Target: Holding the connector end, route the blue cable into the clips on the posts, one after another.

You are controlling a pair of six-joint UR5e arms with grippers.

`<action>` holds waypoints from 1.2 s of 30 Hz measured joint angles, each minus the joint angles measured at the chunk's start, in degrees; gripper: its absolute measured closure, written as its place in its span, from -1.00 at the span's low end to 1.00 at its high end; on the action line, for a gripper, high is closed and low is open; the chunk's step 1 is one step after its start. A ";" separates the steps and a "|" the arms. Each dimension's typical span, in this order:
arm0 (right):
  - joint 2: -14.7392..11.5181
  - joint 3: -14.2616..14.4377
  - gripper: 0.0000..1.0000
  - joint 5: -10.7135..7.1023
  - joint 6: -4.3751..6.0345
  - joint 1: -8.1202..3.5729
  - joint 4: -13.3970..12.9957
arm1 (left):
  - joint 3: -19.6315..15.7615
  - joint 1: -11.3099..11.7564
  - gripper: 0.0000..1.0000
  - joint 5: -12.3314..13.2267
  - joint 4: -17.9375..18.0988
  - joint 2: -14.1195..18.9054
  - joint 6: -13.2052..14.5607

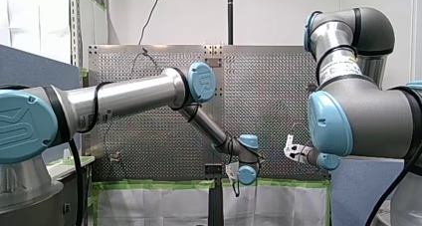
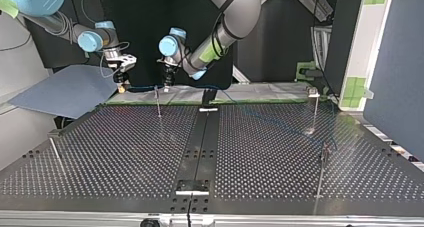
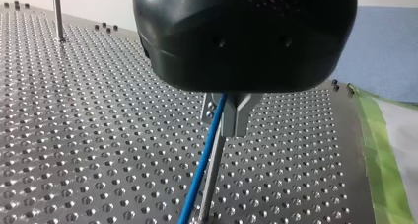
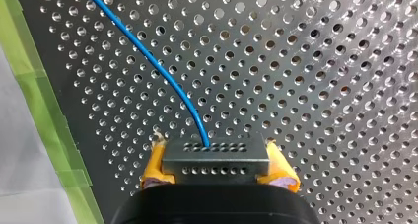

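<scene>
While my right gripper [image 4: 217,168] pinches the connector [image 4: 215,156] between yellow pads [image 4: 156,167] near the table's [image 2: 125,152] taped edge, the blue cable [image 4: 148,61] runs along that edge to my left gripper [image 3: 226,118], closed around it right at a post [image 3: 210,182].

Left wrist view: the black housing of my left gripper [image 3: 225,123] hides the cable's [image 3: 202,174] upper run; farther on, the cable is cut off at the edge. Right wrist view: the connector [image 4: 231,160] sits between my right gripper's [image 4: 216,157] yellow pads [image 4: 154,169]; the cable is again cut off. Top view: clips [image 2: 313,92] too small to resolve.
</scene>
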 joint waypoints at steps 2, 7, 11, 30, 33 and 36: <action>0.04 -0.05 1.00 0.02 0.02 -0.01 -0.04 | 0.14 0.20 1.00 -0.04 -0.12 -0.01 -0.04; 0.94 -0.63 1.00 -0.06 0.04 -0.05 -0.09 | 0.20 0.65 1.00 0.08 -0.16 -0.02 -0.08; 2.13 -1.64 1.00 -0.24 -0.15 -0.05 0.56 | 0.21 0.96 1.00 0.21 -0.10 -0.03 -0.04; 2.67 -4.25 1.00 -0.31 -0.04 -0.38 1.11 | 0.67 1.25 1.00 1.95 1.01 -0.03 0.07; 2.68 -4.46 1.00 -0.31 -0.05 -0.39 1.14 | 1.46 1.30 1.00 1.91 1.07 -0.03 0.07; 2.71 -4.63 1.00 -0.30 -0.08 -0.32 1.18 | 2.41 1.42 1.00 1.87 1.09 -0.05 0.03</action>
